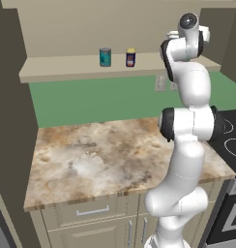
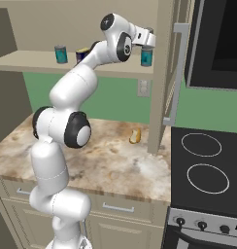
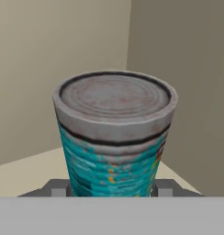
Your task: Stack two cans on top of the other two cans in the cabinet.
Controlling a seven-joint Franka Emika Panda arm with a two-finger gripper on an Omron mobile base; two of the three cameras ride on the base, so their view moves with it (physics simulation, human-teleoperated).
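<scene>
My gripper (image 2: 146,48) is shut on a teal can with a grey top (image 2: 146,58) at the right end of the cabinet (image 2: 42,65) shelf, close to the side wall. In the hand view that can (image 3: 111,137) stands upright between my fingertips (image 3: 58,188), with the beige back panel (image 3: 40,69) behind it. Farther left on the shelf stand another teal can (image 1: 105,56) and a navy can with a yellow top (image 1: 130,57), side by side and apart. From the right, the teal can (image 2: 60,54) shows whole, and my arm partly covers the navy can (image 2: 82,54).
A marble counter (image 1: 100,155) lies below the shelf, with a small yellowish object (image 2: 135,136) near a tall beige panel (image 2: 159,97). A black stove top (image 2: 203,165) sits to the right under a dark microwave (image 2: 222,39). Drawers with silver handles (image 1: 93,211) front the counter.
</scene>
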